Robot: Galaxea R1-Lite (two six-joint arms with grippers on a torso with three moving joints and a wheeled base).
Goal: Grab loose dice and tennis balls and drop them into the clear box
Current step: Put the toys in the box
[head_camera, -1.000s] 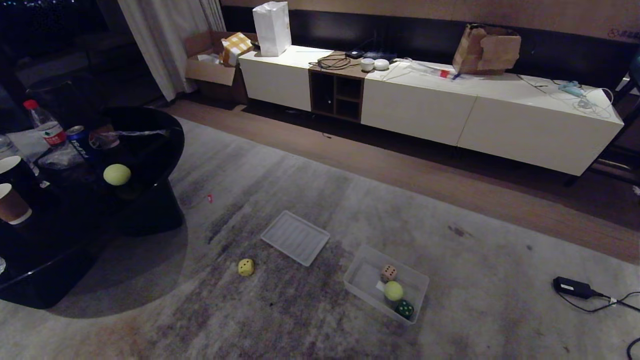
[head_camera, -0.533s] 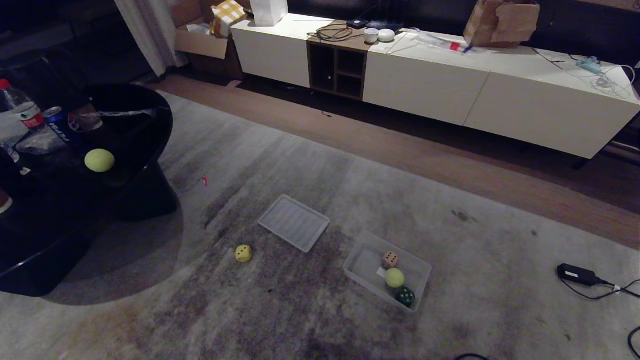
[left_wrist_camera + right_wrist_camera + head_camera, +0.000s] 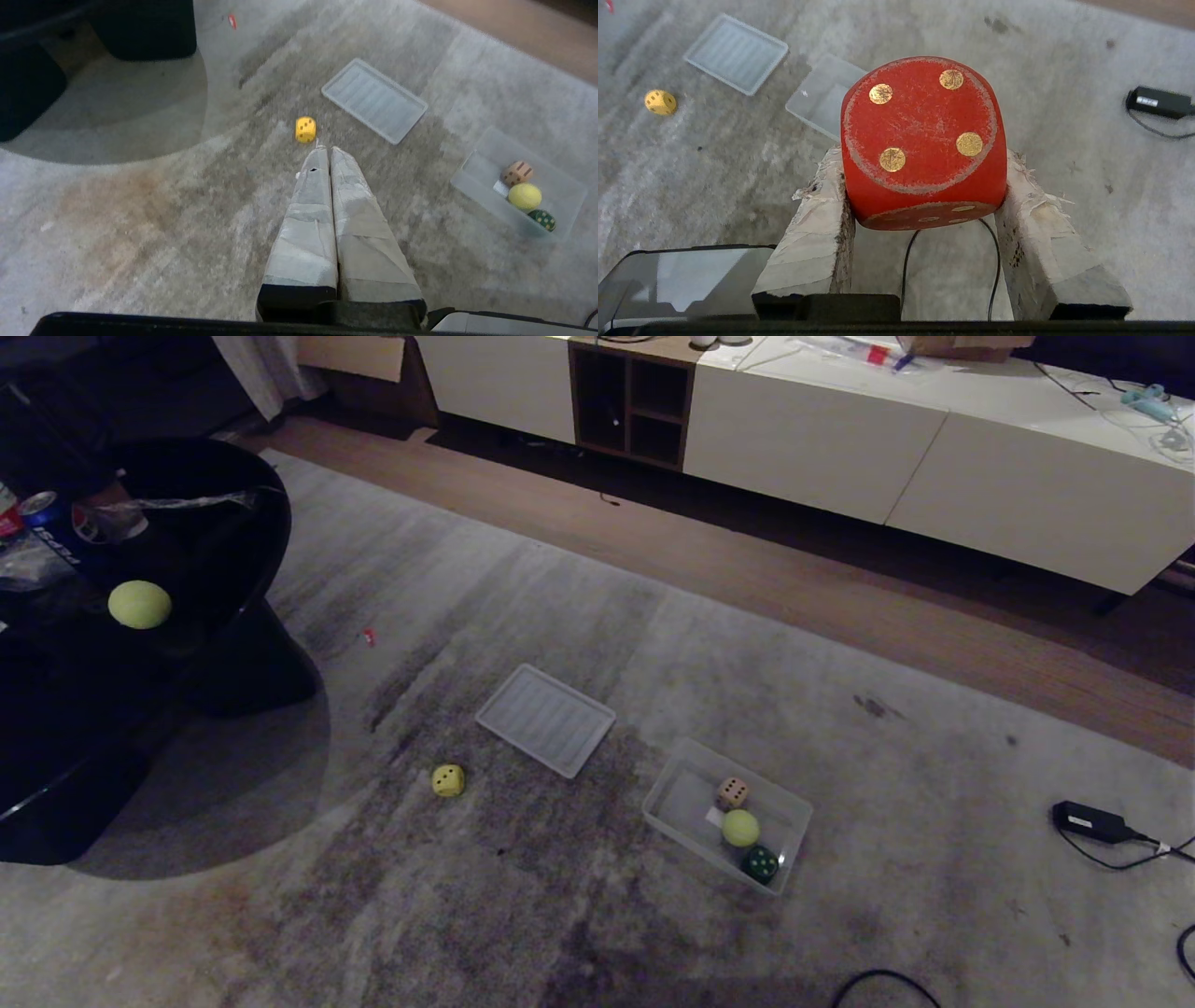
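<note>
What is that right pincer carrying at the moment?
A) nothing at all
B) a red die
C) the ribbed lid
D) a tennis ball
B: in the right wrist view the right pincer has its two fingers clamped on either side of a red die with gold pips, held above the carpet.
</note>
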